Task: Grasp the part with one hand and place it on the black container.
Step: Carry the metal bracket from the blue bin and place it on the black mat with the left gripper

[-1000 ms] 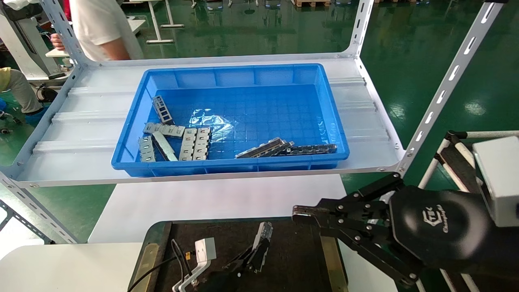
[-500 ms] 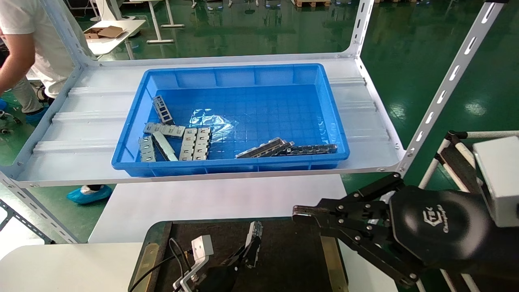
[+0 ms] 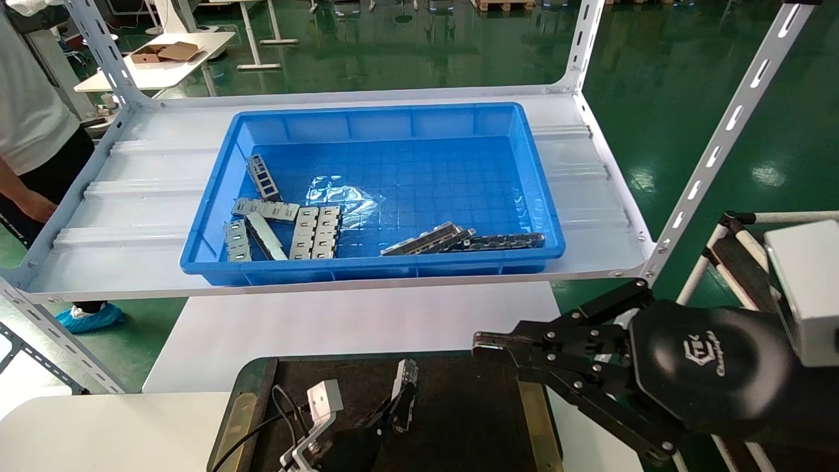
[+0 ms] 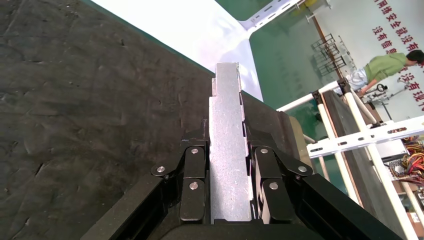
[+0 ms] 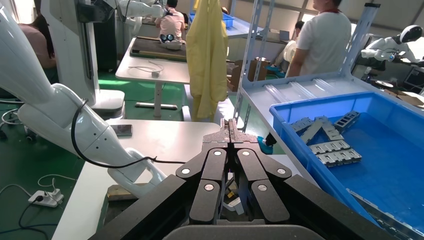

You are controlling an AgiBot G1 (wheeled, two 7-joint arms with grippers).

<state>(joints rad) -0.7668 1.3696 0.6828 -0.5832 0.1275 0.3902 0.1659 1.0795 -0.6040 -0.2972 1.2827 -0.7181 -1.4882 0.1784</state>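
My left gripper point(image 3: 401, 408) is shut on the part point(image 3: 405, 380), a slim silver-grey metal bar, and holds it low over the black container point(image 3: 472, 419) at the bottom of the head view. In the left wrist view the part point(image 4: 227, 145) runs straight out between the two fingers point(image 4: 192, 170), above the rough dark floor of the black container point(image 4: 75, 110). My right gripper point(image 3: 482, 346) is shut and empty, parked over the container's right side; it also shows shut in the right wrist view point(image 5: 229, 127).
A big blue bin point(image 3: 373, 269) on the white shelf point(image 3: 118, 262) holds several silver plates point(image 3: 314, 231), a metal bar point(image 3: 426, 240) and a dark perforated strip point(image 3: 505, 241). Slotted shelf posts point(image 3: 721, 137) stand at the sides. A person point(image 3: 33, 131) stands at the far left.
My left gripper has moved the part left and down, closer to the container floor. The person at the left has moved. The right arm has not moved.
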